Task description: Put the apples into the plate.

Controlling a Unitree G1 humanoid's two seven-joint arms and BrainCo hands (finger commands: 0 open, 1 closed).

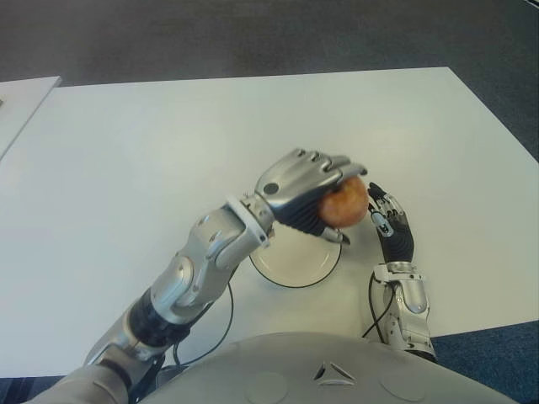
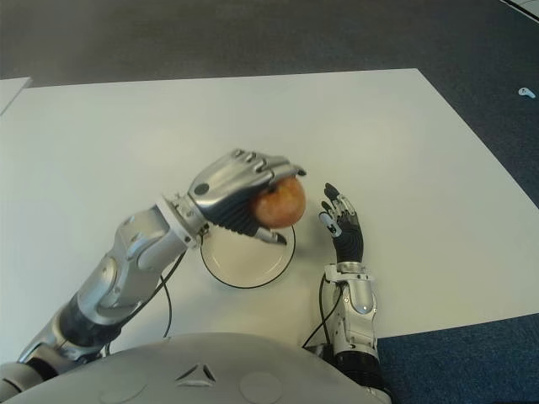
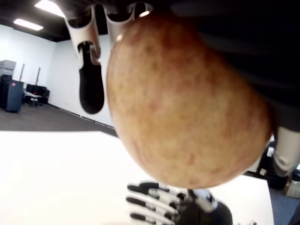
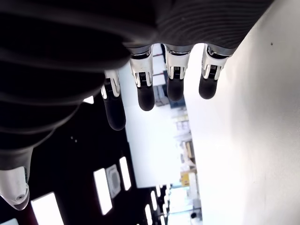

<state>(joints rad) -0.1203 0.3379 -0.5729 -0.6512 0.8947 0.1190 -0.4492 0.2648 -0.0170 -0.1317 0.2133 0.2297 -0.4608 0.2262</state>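
**benchbot_fan:** Looking at the apple (image 1: 345, 203) first: it's up off the table (image 1: 126, 143), wrapped in the left hand (image 1: 307, 189). Fingers (image 1: 324, 162) curl over the top, palm behind it, thumb underneath. It hangs over the far edge of the plate (image 1: 290, 268), which sits below and slightly back toward the wrist. Only one apple shows anywhere, whatever the task says about several.

**grip_nerd:** Agreed. From the wrist camera the apple fills the middle of the view, mottled red and yellow, with fingertips over one side. I'd guess it's firm with a bit of heft, and that skin is smooth and probably slick, so a round thing like that can roll out of a loose hold. Cupping it around the widest part, like it's doing, looks right to me. It'll bruise if dropped from height, so lower before letting go.

**benchbot_fan:** And the other one?

**grip_nerd:** Right hand (image 2: 342, 225) is just beside the apple, on the side away from the left palm, next to the plate. Fingers straight and relaxed, nothing in them. Can't tell if it's touching the table.
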